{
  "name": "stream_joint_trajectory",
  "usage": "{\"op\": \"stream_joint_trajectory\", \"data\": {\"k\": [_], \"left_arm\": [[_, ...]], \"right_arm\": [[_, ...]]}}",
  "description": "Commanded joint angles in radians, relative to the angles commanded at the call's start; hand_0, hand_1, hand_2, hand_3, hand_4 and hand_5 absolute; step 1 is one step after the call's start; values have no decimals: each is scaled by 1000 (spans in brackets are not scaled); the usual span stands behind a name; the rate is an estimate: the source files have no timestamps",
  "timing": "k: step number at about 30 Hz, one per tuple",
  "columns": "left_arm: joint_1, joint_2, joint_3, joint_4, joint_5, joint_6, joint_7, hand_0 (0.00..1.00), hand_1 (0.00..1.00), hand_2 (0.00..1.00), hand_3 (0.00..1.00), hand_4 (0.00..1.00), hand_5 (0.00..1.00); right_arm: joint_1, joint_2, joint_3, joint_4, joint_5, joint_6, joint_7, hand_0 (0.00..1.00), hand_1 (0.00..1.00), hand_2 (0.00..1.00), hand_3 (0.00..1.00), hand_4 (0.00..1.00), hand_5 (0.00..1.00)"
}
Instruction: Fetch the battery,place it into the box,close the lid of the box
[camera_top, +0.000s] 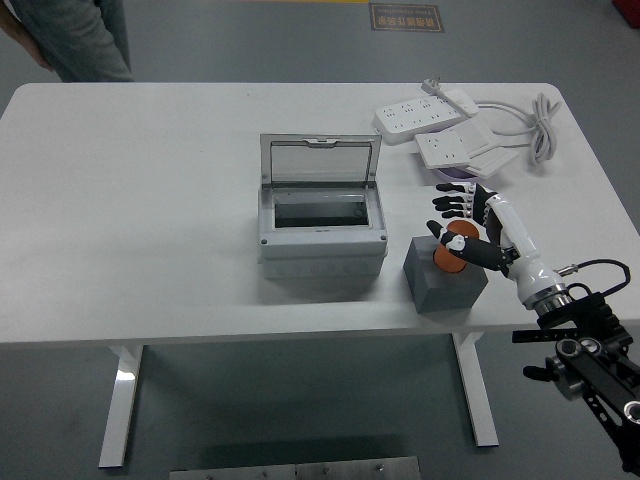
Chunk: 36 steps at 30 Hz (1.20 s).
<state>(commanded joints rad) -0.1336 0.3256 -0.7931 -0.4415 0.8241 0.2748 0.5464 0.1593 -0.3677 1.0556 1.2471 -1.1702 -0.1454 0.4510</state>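
Observation:
An orange battery (449, 254) stands upright in a dark grey holder block (444, 277) near the table's front right. My right hand (452, 220) is around it from the right, thumb beside the battery's near side and the other fingers spread past its far side; the fingers are not closed around it. A grey box (321, 231) sits at mid-table with its clear lid (320, 161) standing open at the back; the inside looks empty. My left arm is out of view.
White power strips (428, 112) and a coiled white cable (535, 123) lie at the back right, and a purple object (458, 174) shows just behind my hand. A person (75, 38) stands at the far left corner.

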Motion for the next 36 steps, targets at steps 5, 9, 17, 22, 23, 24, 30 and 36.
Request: {"op": "stream_joint_trajectory", "data": {"k": [5, 9, 17, 22, 23, 24, 30, 36], "left_arm": [[-3, 1, -1, 0, 3, 0, 0, 633, 689, 574, 570, 589, 20], [-5, 1, -2, -1, 4, -1, 1, 633, 689, 574, 570, 589, 20], [-4, 0, -2, -1, 5, -2, 2, 631, 690, 573, 568, 588, 21], [-2, 0, -2, -1, 4, -2, 2, 631, 690, 573, 568, 588, 21], [-2, 0, -1, -1, 4, -2, 2, 631, 690, 574, 569, 588, 19], [-2, 0, -1, -1, 4, -2, 2, 631, 690, 574, 569, 588, 19], [-2, 0, 0, -1, 3, -3, 0, 630, 690, 573, 566, 586, 19], [-1, 0, 0, -1, 2, -3, -1, 627, 690, 573, 566, 586, 19]], "right_arm": [[20, 6, -19, -18, -3, 1, -1, 610, 640, 639, 697, 783, 183], [33, 6, -34, -27, -6, 1, -3, 610, 640, 639, 697, 783, 183], [39, 3, -44, -39, -9, 2, -4, 603, 628, 641, 688, 732, 122], [35, 1, -41, -44, -11, 1, -2, 603, 628, 641, 688, 732, 122], [34, 0, -41, -44, -11, 0, -2, 602, 630, 639, 683, 733, 125], [33, 0, -40, -44, -12, 0, -2, 602, 630, 639, 683, 733, 125], [30, -1, -36, -50, -11, -3, 2, 601, 629, 636, 682, 733, 134], [24, -4, -29, -54, -10, -6, 5, 601, 629, 635, 678, 716, 111]]}}
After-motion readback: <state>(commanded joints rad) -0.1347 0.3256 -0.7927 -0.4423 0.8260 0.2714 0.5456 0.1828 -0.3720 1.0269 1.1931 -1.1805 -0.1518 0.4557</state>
